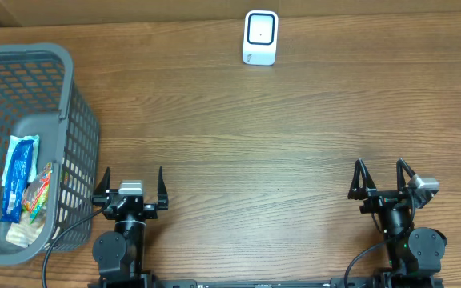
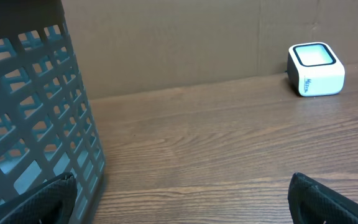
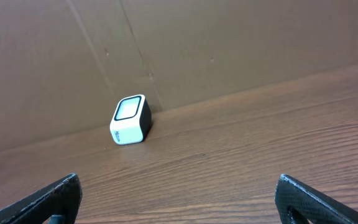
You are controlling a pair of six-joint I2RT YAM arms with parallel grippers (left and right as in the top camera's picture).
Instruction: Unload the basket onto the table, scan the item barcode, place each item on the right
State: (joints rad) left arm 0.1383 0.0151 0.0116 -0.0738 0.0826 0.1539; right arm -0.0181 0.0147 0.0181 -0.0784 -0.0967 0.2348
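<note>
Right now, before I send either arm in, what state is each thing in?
Basket: upright, partly filled.
Blue packet: lying in the basket, not held.
Other packets: lying beside it in the basket.
Scanner: standing at the far side, nothing held to it.
Left gripper: open, empty.
Right gripper: open, empty.

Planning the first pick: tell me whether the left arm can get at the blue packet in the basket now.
Probably yes. The left pincer stands open beside the basket, whose top is open; only its wall lies between, so the blue packet must be reached from above, over the rim.
</note>
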